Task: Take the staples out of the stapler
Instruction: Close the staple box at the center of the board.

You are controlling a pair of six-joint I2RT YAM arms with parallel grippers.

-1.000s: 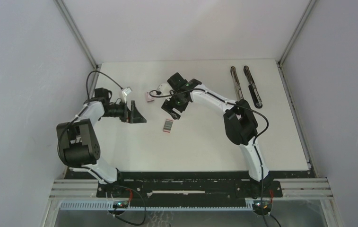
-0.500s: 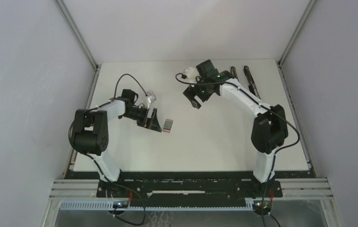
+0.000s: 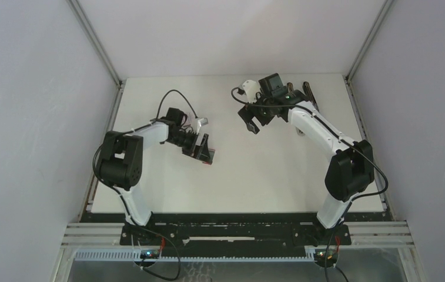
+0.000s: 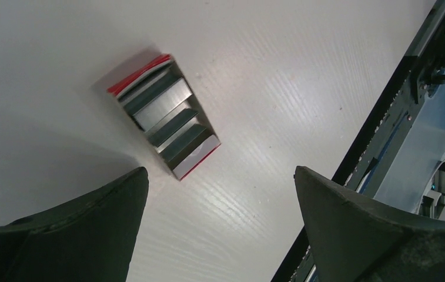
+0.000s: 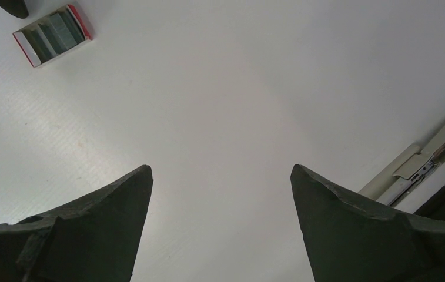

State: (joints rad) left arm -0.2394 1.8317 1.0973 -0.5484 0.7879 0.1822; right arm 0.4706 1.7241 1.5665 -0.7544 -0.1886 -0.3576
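Since the arms swung apart, staples (image 4: pixel 170 117): grey strips in the box (image 4: pixel 199 161), 9 o'clock.
Left gripper (image 4: pixel 220 170): now over box, jaws fully spread, empty.
Right gripper (image 5: pixel 220 167): went towards stapler (image 5: pixel 414 167), 1 o'clock; jaws wide, empty.
My read: more unloading likely.

Table (image 3: pixel 255 182): white and flat.
Box (image 4: pixel 164 117): small, red and white, open on top. It lies on the table, left of the middle.
Stapler (image 5: pixel 420 158): long, lies near the far right corner, partly hidden.
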